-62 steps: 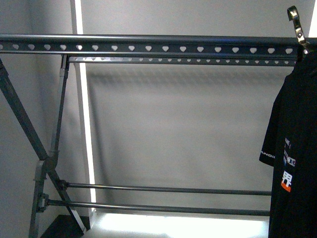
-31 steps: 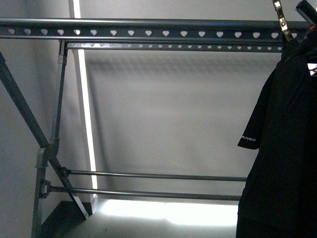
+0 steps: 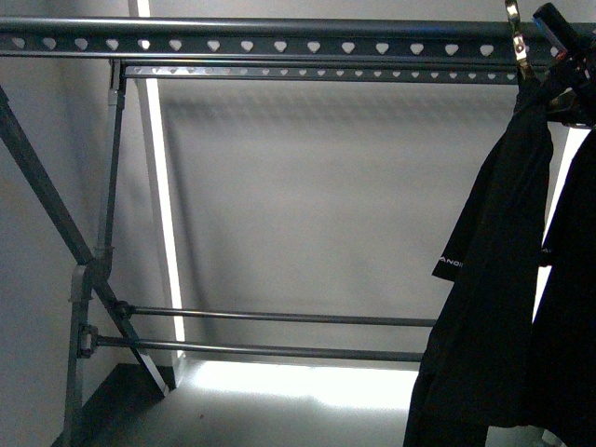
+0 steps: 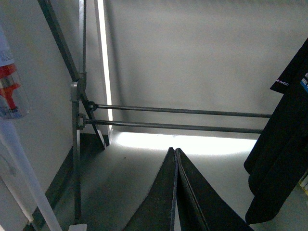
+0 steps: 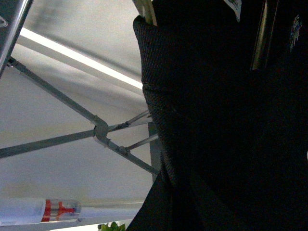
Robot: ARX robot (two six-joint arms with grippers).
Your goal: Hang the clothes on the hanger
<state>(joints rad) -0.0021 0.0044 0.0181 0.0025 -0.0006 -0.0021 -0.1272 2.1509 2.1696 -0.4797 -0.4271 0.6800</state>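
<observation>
Front cam: the rack fills most of the shot. Its top rail with the row of heart holes runs across, a 2nd punched rail sits just behind it, the slanted legs are off to the left, and 2 thin lower bars run near the floor. A bright light strip goes up the wall behind.

The black T-shirt hangs at the far right on a bronze coat hanger, whose hook is right up at the right end of the top rail. I honestly can't tell if the hook is over the rail or just in front of it. There's small white lettering on the sleeve hem.

The dark shape beside the hook looks like the right gripper. The right wrist cam is about half black fabric up close, so I can't tell whether it's clamped or not.

On the left wrist cam, the left gripper has its fingers pressed flat together with nothing between them. It points toward the lower bars, well apart from the shirt.
</observation>
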